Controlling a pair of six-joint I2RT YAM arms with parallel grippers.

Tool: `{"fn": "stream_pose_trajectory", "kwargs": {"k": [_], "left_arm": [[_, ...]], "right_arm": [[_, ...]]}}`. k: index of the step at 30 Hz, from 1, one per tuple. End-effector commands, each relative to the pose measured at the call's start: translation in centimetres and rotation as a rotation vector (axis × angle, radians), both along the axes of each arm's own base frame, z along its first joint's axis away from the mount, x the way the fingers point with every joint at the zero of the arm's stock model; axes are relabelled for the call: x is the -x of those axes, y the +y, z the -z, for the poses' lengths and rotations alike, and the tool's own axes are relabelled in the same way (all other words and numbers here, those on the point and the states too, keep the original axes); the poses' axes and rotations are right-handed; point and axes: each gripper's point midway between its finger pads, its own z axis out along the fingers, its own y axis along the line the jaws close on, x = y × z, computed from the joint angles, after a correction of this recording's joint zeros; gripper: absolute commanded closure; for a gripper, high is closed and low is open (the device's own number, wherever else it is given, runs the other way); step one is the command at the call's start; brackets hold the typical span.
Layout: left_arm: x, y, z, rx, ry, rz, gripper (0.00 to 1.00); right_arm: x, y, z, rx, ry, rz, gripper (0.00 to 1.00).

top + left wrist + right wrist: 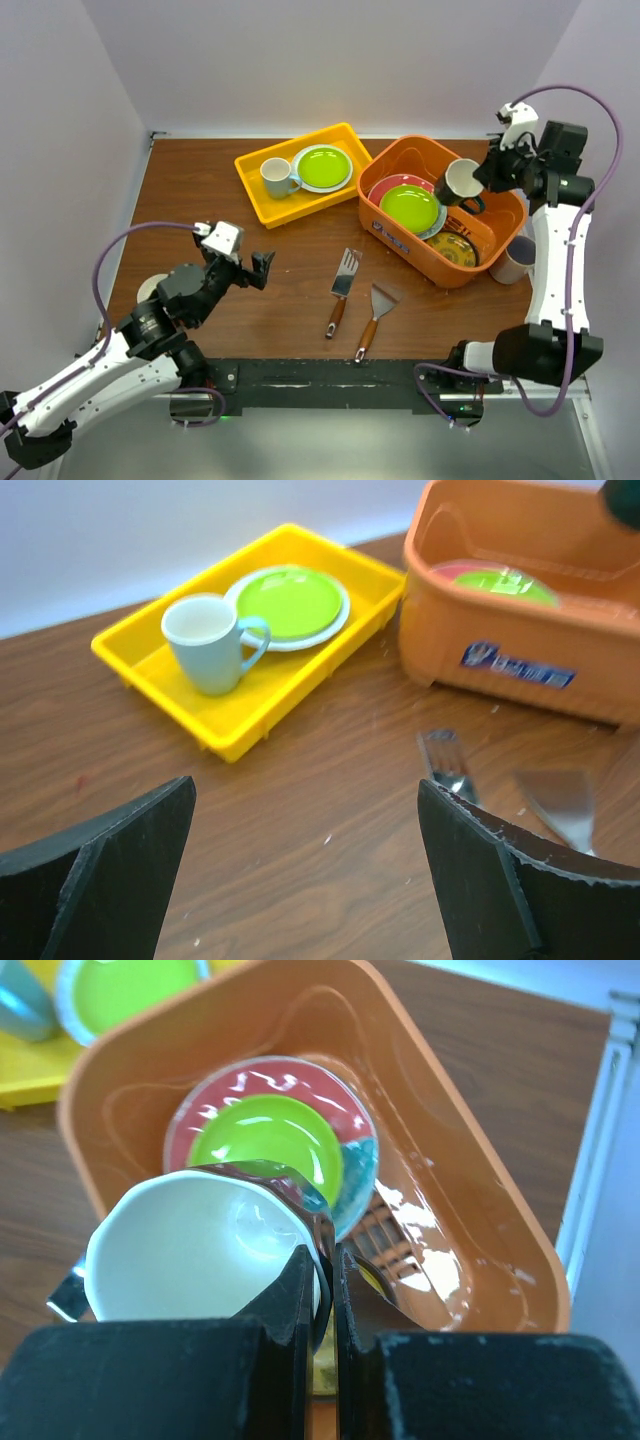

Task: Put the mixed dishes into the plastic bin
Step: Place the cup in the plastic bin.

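Where the overhead camera looks down on the table, the left gripper (262, 270) hangs wide and empty above bare wood, well apart from the orange bin (415, 255). The right gripper (480, 178) pinches the rim of the dark-teal mug (460, 185), which is tipped on its side above the bin's far end. Inside the bin a lime plate (410, 207) lies on a red-rimmed plate (385, 186), with a yellow patterned plate (455, 250) beside them. The left arm covers most of a pale round thing (150, 288), and the right arm cuts off a pale cup (513, 262) just beside the bin.

From the left wrist, both fingers (110, 880) stand far apart at the bottom edge. The two spatulas (447, 765) are blurred, and the yellow tray (140, 658) holds a pale blue mug (205, 645).

From the right wrist, the fingers close narrowly on the mug's wall. Its cream inside faces the camera and hides most of the patterned plate.
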Motion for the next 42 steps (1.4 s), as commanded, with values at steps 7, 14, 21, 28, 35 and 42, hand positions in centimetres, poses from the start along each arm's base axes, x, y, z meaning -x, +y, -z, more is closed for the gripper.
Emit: {"fn": "stream_pose_trajectory", "kwargs": {"k": [7, 14, 21, 28, 35, 42], "left_arm": [[-0.6, 1.0, 2.9, -0.095, -0.001, -0.038, 0.02], [-0.5, 1.2, 2.6, -0.082, -0.008, -0.034, 0.0], [-0.5, 1.2, 2.7, -0.081, -0.008, -0.033, 0.0], [-0.5, 1.2, 2.6, -0.081, -0.01, -0.029, 0.0], [-0.5, 1.2, 2.7, -0.081, -0.009, -0.026, 0.0], [-0.6, 1.2, 2.7, -0.081, -0.008, -0.026, 0.0]], "right_arm": [[-1.1, -2.9, -0.2, 0.056, -0.012, 0.008, 1.0], [-1.3, -3.8, 2.8, 0.06, 0.068, 0.01, 1.0], [-1.7, -4.2, 5.5, 0.069, 0.142, -0.008, 1.0], [-1.9, -4.8, 8.1, 0.074, 0.202, -0.006, 1.0], [-2.0, -5.0, 10.0, 0.076, 0.246, -0.017, 1.0], [-1.9, -5.1, 11.5, 0.079, 0.286, -0.021, 1.0]]}}
